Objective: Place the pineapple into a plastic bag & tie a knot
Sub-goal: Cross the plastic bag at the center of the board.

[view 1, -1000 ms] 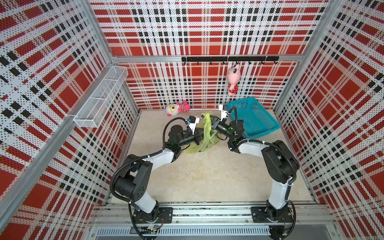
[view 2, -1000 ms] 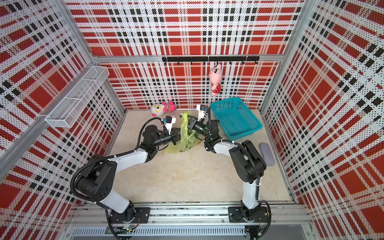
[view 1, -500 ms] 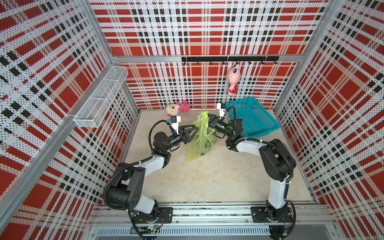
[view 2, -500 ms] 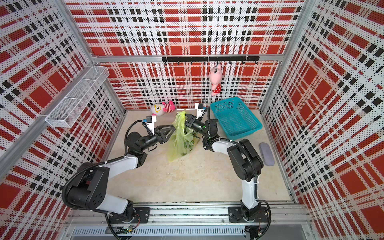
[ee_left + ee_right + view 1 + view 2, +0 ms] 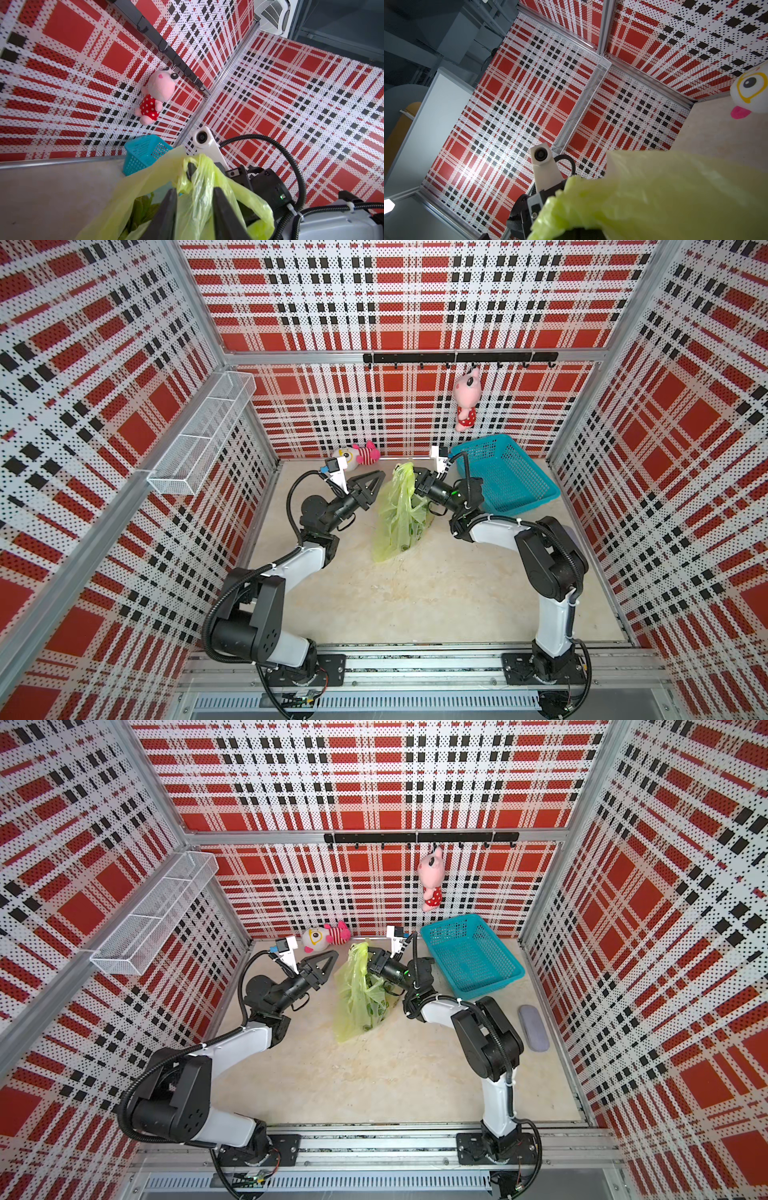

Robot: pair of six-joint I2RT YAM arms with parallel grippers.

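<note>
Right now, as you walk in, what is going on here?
Two robot arms are working on a yellow-green bag. The right gripper is shut on the bag's top and holds it upright. Something green and leafy shows inside. The left gripper is open and points at the bag's gathered top, but grips nothing. I cannot tell whether a knot is tied.

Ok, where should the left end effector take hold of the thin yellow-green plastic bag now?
Best bet: pinch the gathered neck of the thin yellow-green plastic bag just under the shut right end effector, coming level from where the open left end effector sits. The film is narrow and bunched there; lower down it billows wide.
</note>
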